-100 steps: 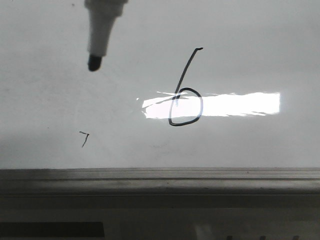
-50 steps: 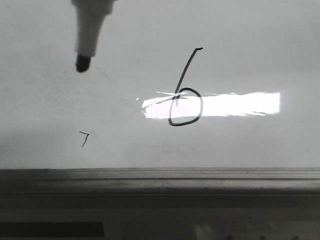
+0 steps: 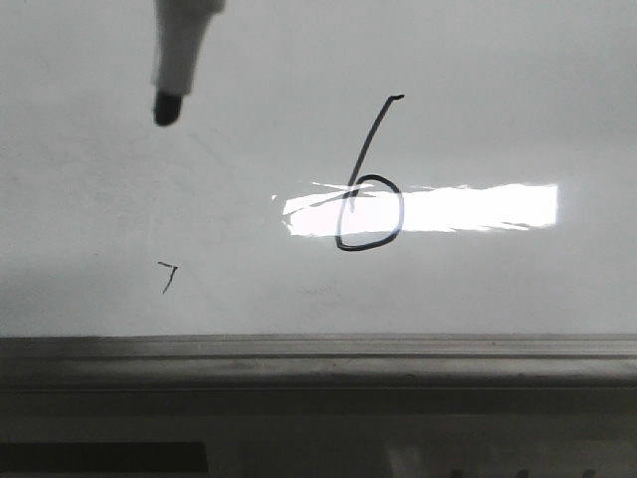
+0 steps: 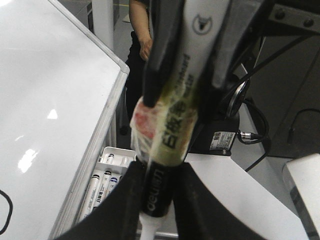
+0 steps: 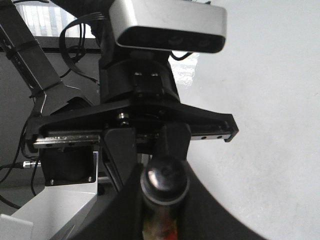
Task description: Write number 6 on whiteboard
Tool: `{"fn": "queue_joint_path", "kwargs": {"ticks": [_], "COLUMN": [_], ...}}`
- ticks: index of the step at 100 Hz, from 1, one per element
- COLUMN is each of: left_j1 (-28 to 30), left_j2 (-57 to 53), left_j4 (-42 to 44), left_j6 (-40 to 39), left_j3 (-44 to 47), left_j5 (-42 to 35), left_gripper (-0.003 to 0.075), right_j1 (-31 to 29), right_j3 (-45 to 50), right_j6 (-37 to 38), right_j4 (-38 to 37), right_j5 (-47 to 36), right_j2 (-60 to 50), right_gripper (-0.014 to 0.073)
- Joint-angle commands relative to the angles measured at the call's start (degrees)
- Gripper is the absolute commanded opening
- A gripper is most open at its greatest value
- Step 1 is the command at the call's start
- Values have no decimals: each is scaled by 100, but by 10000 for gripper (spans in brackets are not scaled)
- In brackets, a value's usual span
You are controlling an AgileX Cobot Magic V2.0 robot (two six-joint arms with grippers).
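Observation:
The number 6 (image 3: 370, 178) is drawn in thin black line on the whiteboard (image 3: 478, 100), its loop crossing a bright glare strip. A white marker (image 3: 182, 50) with a black tip hangs at the upper left, well left of the 6; whether the tip touches the board cannot be told. In the left wrist view my left gripper (image 4: 159, 200) is shut on the marker (image 4: 175, 120) near its nib end. My right gripper (image 4: 184, 90) clamps the same marker higher up. In the right wrist view my right gripper (image 5: 164, 200) is shut around the marker's rounded end (image 5: 165, 182).
A tiny 7-shaped tick (image 3: 167, 274) sits at the lower left of the board. The grey metal frame (image 3: 318, 349) runs along the near edge. A white tray of spare markers (image 4: 107, 175) sits beside the board (image 4: 45, 100). A person (image 4: 140, 45) stands beyond it.
The marker tip has moved a little left and then upward in the front view, further from the 6. The drawn 6 and the tick are unchanged.

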Motion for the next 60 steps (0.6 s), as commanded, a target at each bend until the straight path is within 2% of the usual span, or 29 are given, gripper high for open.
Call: {"fn": "queue_joint_path", "kwargs": {"ticks": [1,8,18,42,48,60], "left_j1": [1,1,1,1,1,1], "left_j2": [-40,-40,-40,-40,-40,-40], "left_j4": [-365,-365,-365,-365,-365,-365], "left_j6": [-59,-59,-53,95,95,95], "left_j3": [-190,-190,-190,-190,-190,-190], "left_j5": [-7,-7,-7,-7,-7,-18], "left_gripper": [34,6,27,249,276,277], "right_j1": [3,3,3,3,3,3], "right_j3": [-210,-210,-210,-210,-210,-210], "right_j6": [-42,-42,-42,-42,-42,-42], "right_j4": [280,293,303,348,392,533], "right_j5": [-173,-182,-182,-182,-182,-182], "right_j2": [-21,-21,-21,-21,-21,-21], "right_gripper": [-64,-64,-64,-64,-64,-64]}}
